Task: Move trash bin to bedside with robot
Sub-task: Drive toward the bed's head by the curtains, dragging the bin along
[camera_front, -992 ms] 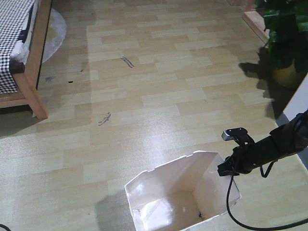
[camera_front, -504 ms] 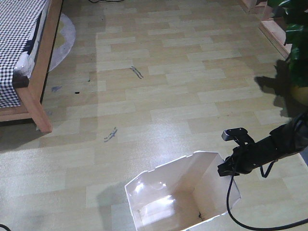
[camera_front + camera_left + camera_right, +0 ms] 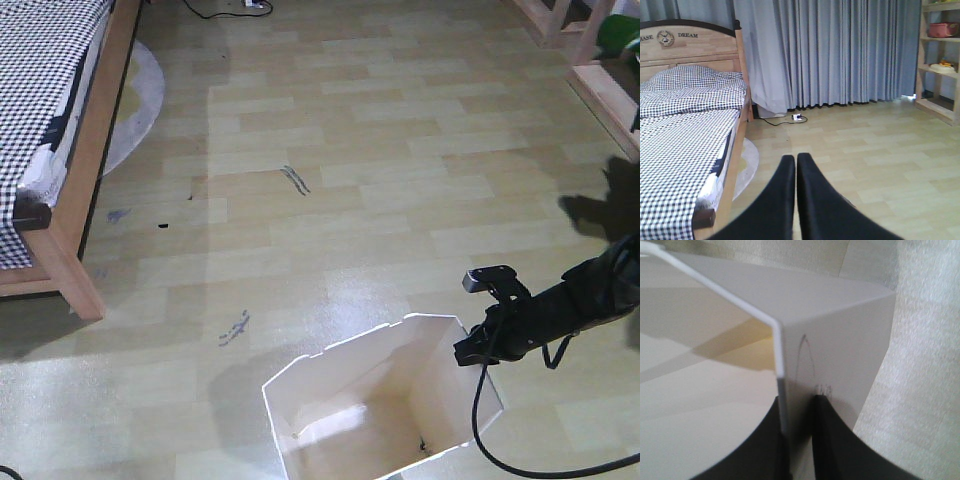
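Note:
The white trash bin (image 3: 375, 410) stands on the wooden floor at the bottom centre of the front view. My right gripper (image 3: 466, 352), on a slim black arm with a cable, is shut on the bin's right rim; in the right wrist view the bin wall (image 3: 835, 330) sits between my two black fingers (image 3: 827, 435). The bed (image 3: 55, 150), a light wooden frame with black-and-white checked bedding, is at the far left, well apart from the bin. My left gripper (image 3: 796, 160) is shut and empty, facing the bed (image 3: 690, 145) and curtains.
A round pale rug (image 3: 135, 100) lies beside the bed. Wooden shelving (image 3: 590, 60) stands at the far right. A power strip with a cable (image 3: 796, 117) lies by the grey curtains (image 3: 840, 50). Dark scuff marks (image 3: 235, 328) dot the floor.
The view has shifted: the bed and floor marks have slid down and to the right in the frame, and the plant has mostly left the view. The bin stays held at the same spot.

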You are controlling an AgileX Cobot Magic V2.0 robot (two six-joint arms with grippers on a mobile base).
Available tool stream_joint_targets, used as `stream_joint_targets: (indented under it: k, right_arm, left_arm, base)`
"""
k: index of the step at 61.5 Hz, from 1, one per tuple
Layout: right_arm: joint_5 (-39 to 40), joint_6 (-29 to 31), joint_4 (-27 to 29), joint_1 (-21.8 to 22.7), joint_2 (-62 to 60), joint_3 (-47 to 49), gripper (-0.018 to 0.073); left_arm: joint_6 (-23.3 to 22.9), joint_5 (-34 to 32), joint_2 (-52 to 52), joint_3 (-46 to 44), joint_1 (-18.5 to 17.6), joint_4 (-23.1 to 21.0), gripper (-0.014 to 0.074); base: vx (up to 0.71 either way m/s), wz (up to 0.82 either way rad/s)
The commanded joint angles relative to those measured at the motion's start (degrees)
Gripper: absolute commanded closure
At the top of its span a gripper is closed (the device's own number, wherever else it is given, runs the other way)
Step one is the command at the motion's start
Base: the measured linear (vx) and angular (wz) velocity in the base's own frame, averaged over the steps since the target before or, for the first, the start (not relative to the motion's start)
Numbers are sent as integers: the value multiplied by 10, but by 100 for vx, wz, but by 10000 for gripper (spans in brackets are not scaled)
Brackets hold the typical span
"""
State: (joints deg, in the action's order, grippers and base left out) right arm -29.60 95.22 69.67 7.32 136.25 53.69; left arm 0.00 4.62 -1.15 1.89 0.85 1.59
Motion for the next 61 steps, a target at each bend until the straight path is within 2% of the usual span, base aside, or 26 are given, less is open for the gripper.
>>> stream_joint_targets:
  k: [1, 61]
  right_arm:
    - [-106, -3, 24, 2, -40, 5, 563]
    - [-106, -3, 24, 2, -40, 5, 563]
  left_arm:
    - [-8, -42, -4, 7, 0, -5, 603]
    - [-8, -42, -4, 7, 0, -5, 603]
  base:
    - [37, 11]
    - [38, 8]
